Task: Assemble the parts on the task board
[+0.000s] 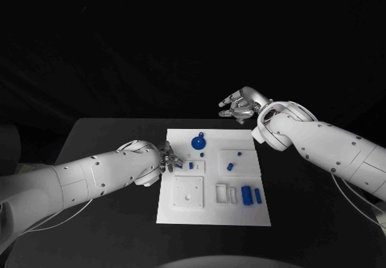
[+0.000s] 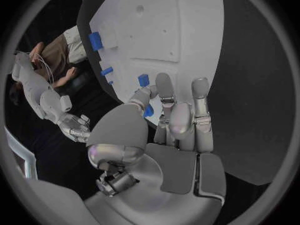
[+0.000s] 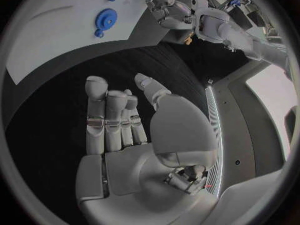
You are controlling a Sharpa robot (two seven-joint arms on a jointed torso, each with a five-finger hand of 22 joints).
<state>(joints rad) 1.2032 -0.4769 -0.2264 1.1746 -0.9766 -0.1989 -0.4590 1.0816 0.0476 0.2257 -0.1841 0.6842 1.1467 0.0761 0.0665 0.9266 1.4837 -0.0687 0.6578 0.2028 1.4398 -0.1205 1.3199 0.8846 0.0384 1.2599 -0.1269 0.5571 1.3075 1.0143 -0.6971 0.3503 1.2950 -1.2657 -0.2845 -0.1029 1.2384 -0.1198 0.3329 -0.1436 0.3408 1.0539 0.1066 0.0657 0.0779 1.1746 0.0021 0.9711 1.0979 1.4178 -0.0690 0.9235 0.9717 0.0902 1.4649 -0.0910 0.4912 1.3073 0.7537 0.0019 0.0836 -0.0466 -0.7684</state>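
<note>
The white task board [image 1: 181, 215] lies mid-table. On it are a round blue disc [image 1: 198, 142], a short blue peg [image 1: 230, 166], a small blue block [image 1: 191, 165] and two blue pieces [image 1: 251, 195] lying beside empty slots at the near right. My left hand [image 1: 165, 162] sits at the board's left edge, beside the small block. In the left wrist view a small blue part [image 2: 148, 111] shows pinched between its thumb and a finger. My right hand [image 1: 240, 106] hangs raised beyond the board's far right corner, fingers apart [image 3: 119, 120], holding nothing. The disc [image 3: 106, 19] shows in the right wrist view.
A raised white square plate sits on the board's near left. Two tiny blue bits [image 1: 239, 152] lie near the far middle. Black table [image 1: 105, 139] surrounds the board on all sides. Thin cables trail under both arms.
</note>
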